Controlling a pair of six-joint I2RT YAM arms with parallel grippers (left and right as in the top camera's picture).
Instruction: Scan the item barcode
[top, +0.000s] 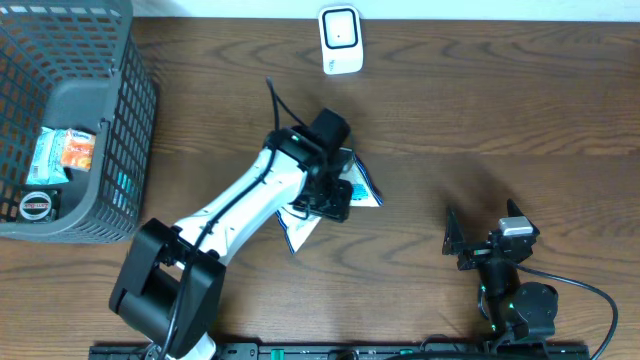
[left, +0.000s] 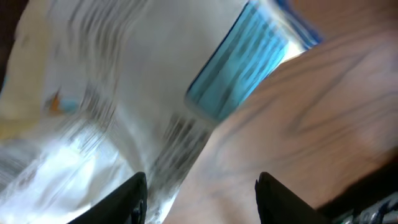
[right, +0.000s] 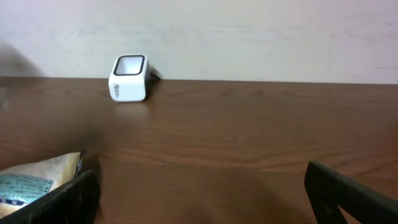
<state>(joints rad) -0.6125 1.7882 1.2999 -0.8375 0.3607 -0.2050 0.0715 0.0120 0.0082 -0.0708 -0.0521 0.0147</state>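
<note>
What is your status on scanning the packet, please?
Left gripper open over white-and-blue plastic packet, mid-table. Right gripper open, empty. Small white box-shaped scanner at far edge, path unobstructed.

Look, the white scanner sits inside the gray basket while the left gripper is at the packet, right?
No. The scanner stands on the table, outside the basket, as the overhead view shows. The left gripper is at the packet.
</note>
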